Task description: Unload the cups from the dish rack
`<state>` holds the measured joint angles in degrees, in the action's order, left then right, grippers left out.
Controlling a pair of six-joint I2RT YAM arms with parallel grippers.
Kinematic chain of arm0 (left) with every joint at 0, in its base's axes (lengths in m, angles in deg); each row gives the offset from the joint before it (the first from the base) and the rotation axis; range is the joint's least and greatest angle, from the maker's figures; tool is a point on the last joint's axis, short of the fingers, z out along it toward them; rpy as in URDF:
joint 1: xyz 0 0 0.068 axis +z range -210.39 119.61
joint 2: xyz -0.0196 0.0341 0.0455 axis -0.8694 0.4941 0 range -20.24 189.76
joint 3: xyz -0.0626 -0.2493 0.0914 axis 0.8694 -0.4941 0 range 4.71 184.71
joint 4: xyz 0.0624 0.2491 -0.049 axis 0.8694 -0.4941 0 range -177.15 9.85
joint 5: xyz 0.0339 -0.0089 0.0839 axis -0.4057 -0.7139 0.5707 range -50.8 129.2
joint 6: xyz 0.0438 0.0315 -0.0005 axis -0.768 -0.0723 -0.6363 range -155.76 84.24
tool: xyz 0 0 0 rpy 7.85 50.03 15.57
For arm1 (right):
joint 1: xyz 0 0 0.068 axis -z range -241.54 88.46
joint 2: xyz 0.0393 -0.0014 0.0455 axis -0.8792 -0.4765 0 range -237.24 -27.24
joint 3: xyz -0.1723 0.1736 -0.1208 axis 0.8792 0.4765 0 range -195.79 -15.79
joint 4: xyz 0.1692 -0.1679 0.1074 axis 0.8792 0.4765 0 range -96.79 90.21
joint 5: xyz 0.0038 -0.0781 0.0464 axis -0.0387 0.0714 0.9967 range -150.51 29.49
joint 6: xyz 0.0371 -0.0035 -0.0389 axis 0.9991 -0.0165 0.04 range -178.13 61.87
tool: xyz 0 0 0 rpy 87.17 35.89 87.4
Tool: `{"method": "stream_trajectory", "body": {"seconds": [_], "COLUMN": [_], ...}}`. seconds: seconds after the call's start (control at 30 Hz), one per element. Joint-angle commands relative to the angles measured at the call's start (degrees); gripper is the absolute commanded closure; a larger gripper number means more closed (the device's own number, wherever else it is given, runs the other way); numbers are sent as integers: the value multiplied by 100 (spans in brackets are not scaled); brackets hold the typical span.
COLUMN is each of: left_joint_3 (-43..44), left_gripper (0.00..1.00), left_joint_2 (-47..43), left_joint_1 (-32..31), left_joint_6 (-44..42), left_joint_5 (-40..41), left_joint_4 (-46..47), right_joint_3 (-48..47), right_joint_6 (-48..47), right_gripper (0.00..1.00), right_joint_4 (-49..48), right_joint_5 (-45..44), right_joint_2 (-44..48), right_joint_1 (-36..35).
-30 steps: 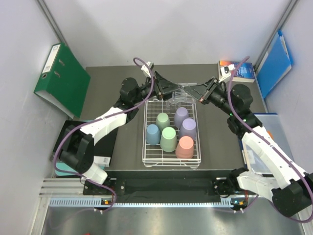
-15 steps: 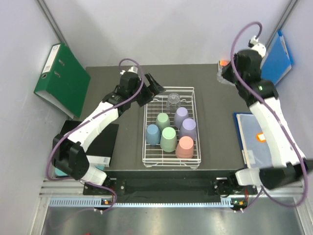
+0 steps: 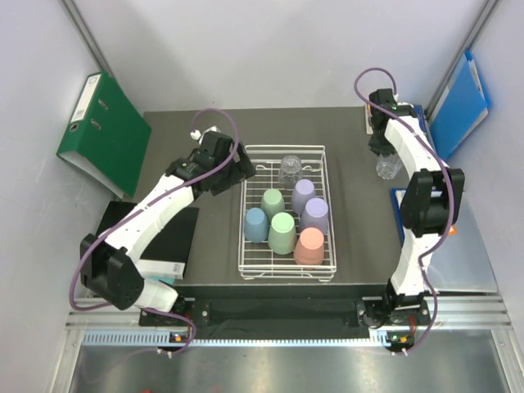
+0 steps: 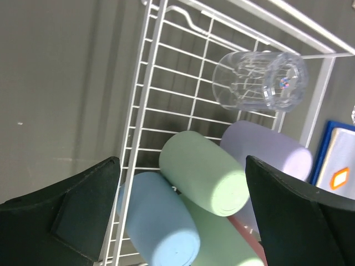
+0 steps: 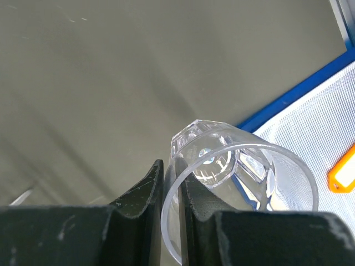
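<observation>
Right pincer (image 5: 173, 183) pinches one wall of a clear glass (image 5: 238, 160) at the counter's (image 3: 360, 229) right side, outside the dish rack (image 3: 245, 246); left pincer (image 4: 180, 166) wide. Glass may pivot and slip.

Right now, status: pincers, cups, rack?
Left pincer open, empty, by rack far-left edge. Right pincer shut on clear glass rim, right of rack. Rack holds six pastel cups plus second glass. Nothing blocking.
</observation>
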<state>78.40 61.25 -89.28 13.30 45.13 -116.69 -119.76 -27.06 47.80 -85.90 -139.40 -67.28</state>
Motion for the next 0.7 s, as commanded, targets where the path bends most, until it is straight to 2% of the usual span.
{"method": "stream_trajectory", "body": {"seconds": [0.0,0.13,0.27,0.47,0.57,0.6,0.67], "left_joint_3": [-162,-188,-215,-145,-83,-48,-13], "left_gripper": [1,1,1,2,2,2,1], "left_joint_2": [-151,-55,68,253,305,314,341], "left_joint_1": [-21,-21,-30,-30,-30,-30,-30], "left_joint_6": [-160,-133,-81,-89,-116,-124,-160], "left_joint_5": [267,286,180,171,163,154,154], "left_joint_4": [-178,-249,-196,-179,-179,-179,-179], "right_joint_3": [-598,-485,209,429,579,596,640], "right_joint_6": [-224,-198,-172,-119,-145,-145,-163], "right_gripper": [100,100,100,100,88,80,73], "right_joint_4": [113,-61,-703,-747,-862,-879,-932], "right_joint_5": [-124,-116,51,244,403,429,508], "right_joint_2": [-306,-473,-412,-632,-571,-553,-500], "right_joint_1": [73,117,134,143,134,134,143]}}
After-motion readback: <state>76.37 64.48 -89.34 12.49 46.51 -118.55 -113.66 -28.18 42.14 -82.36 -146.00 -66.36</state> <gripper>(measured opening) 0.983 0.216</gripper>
